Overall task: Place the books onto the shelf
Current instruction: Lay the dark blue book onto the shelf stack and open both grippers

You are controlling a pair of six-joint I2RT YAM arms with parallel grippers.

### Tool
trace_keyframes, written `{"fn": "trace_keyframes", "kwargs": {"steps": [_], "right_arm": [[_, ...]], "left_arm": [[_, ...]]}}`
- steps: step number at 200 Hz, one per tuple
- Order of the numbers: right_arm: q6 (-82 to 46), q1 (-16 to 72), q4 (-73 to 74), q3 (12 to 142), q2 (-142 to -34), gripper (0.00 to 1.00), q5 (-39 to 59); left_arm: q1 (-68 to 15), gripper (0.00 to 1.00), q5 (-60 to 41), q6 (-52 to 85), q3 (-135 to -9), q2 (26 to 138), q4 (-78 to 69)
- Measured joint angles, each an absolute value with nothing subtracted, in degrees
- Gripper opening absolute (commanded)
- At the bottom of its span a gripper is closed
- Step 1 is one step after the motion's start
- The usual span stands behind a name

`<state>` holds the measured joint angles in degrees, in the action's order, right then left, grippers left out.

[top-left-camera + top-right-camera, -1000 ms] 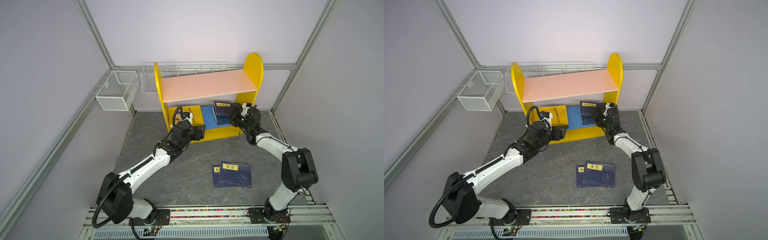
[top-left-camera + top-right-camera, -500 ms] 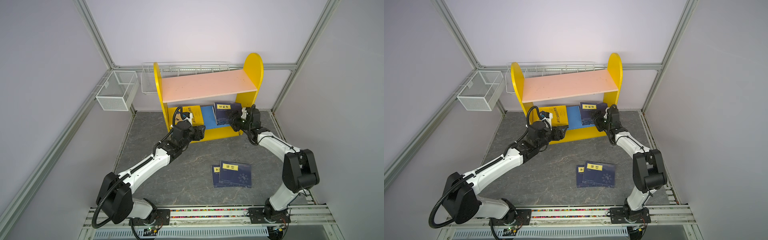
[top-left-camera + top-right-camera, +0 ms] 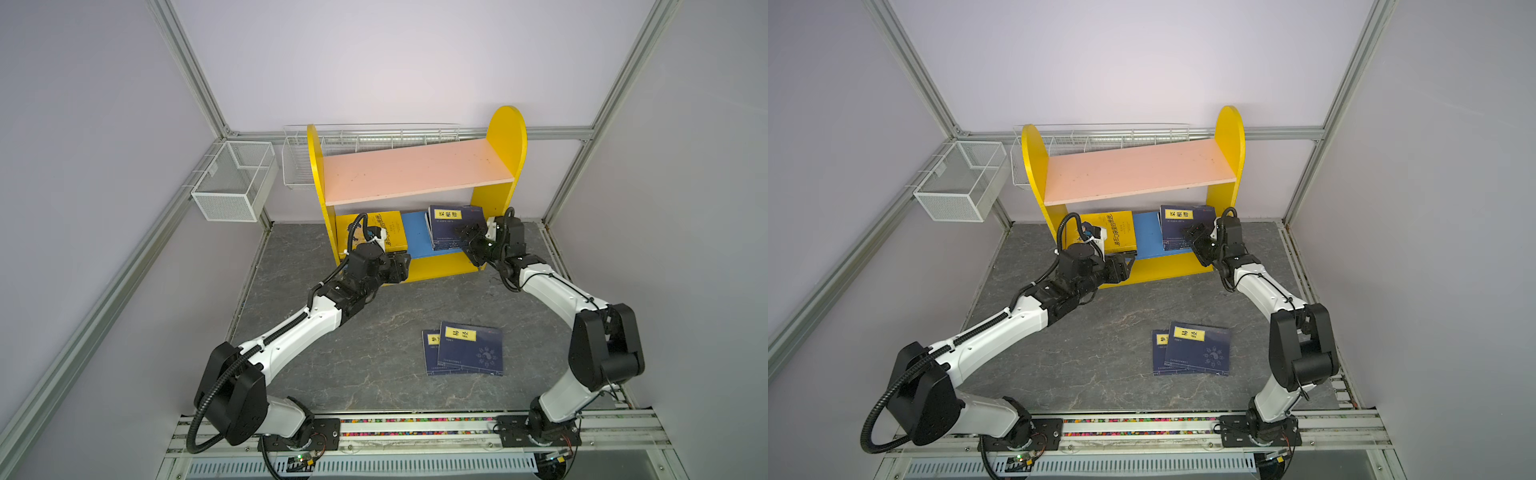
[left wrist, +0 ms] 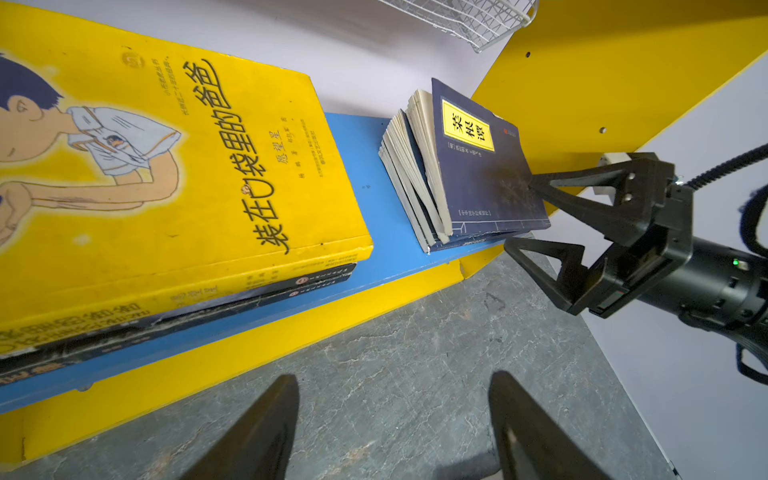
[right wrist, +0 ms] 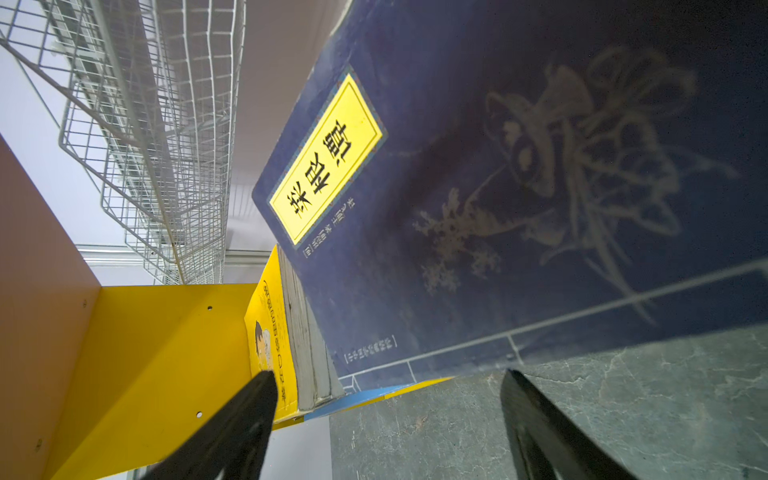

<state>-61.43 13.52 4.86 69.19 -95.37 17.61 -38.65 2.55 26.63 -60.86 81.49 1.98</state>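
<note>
Yellow side panels frame the shelf (image 3: 505, 137), and we see its blue lower board (image 3: 415, 239) carrying 2 piles. The yellow books (image 3: 388, 230) lie flat at the board's left end. The navy books (image 3: 455, 224) lean in a fan at its right end, near the right panel. Our right gripper (image 4: 521, 214) stands wide at that pile's front corner. 1 fingertip (image 4: 540, 185) meets the top navy cover, the other sits just off the board's front edge, and nothing is clamped. Our left gripper (image 3: 403, 266) also stands wide and holds nothing, hovering just in front of the shelf's front edge below the yellow pile. 2 loose navy books (image 3: 469, 349) lie overlapped on the grey table (image 3: 353, 332), toward its front right.
</note>
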Motion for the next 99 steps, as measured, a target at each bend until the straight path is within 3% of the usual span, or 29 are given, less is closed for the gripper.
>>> {"fn": "trace_keyframes", "kwargs": {"steps": [99], "right_arm": [[-59.9, 11.4, 3.6, 69.2, -94.9, 0.83, 18.8]], "left_arm": [[-38.7, 0.73, 0.5, 26.4, -62.6, 84.7, 3.4]]}}
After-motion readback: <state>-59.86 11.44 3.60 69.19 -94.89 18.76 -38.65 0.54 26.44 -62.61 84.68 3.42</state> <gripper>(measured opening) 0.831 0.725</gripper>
